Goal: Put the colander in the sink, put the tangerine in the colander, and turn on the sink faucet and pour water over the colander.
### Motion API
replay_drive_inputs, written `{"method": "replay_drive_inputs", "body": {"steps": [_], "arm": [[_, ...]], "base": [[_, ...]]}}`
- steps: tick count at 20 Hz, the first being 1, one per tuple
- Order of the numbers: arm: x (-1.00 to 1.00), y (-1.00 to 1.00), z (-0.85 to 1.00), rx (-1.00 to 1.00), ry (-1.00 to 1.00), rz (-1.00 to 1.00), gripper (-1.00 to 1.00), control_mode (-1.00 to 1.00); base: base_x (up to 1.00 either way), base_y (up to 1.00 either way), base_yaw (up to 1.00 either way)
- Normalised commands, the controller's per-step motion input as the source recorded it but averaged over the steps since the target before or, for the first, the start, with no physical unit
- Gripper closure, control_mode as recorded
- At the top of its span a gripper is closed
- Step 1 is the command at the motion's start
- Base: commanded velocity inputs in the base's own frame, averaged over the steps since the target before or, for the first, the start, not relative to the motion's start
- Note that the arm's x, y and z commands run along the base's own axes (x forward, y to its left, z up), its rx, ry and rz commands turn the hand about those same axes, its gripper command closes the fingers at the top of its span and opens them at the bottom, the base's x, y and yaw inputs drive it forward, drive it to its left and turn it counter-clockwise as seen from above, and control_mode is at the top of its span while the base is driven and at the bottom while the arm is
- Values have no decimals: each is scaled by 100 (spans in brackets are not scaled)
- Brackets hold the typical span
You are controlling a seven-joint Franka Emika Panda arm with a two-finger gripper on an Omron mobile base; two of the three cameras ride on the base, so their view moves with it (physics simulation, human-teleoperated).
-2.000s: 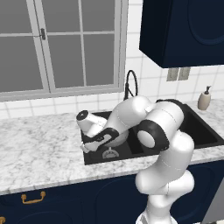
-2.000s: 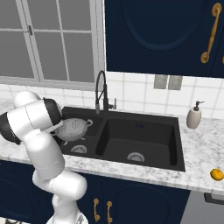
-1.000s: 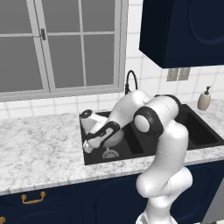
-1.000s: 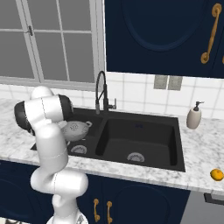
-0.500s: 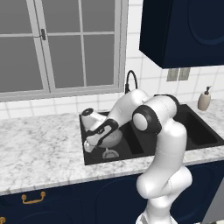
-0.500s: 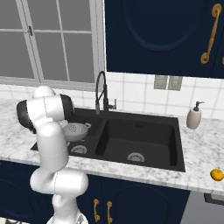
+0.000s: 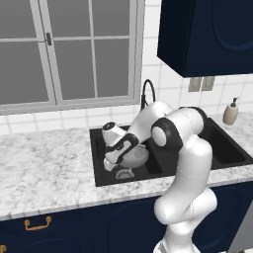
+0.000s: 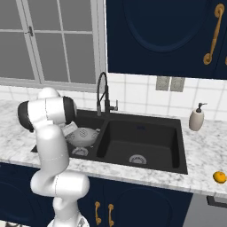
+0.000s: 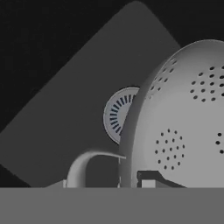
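Two basins make up the matte black rectangular sink, and the small silver-grey perforated metal colander hangs inside the left one, just above its round silver drain. It is tipped on its side, with the dotted rounded underside facing the hand camera; in the hand view the drain shows partly past the bowl's curved edge, and one thin loop handle sticks out at the rim toward the bottom of that view. Which way the bowl's mouth faces I cannot tell for certain. The claw is clenched on the colander at its rim, with one dark finger tip pressed against the metal shell.

Behind the divider between the basins the tall black gooseneck faucet stands upright, near the colander. A beige soap dispenser bottle stands on the white marbled counter past the right basin. The small bright orange tangerine lies on the counter near its front right edge, well apart from the sink's left basin, with the whole right basin between it and the colander
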Motion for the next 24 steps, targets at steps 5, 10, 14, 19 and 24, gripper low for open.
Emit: {"method": "replay_drive_inputs", "body": {"steps": [5, 10, 14, 19, 24], "arm": [[0, -28, -47, 0, 0, 0, 100, -100], [5, -1, -48, 4, 0, 0, 100, -100], [16, 3, -43, 9, 0, 2, 100, -100], [43, 4, -39, 10, 0, 4, 100, -100], [58, 0, -23, 8, 0, 3, 100, -100]], "base": [[0, 0, 0], [0, 0, 0], [0, 0, 0], [0, 0, 0], [0, 0, 0]]}}
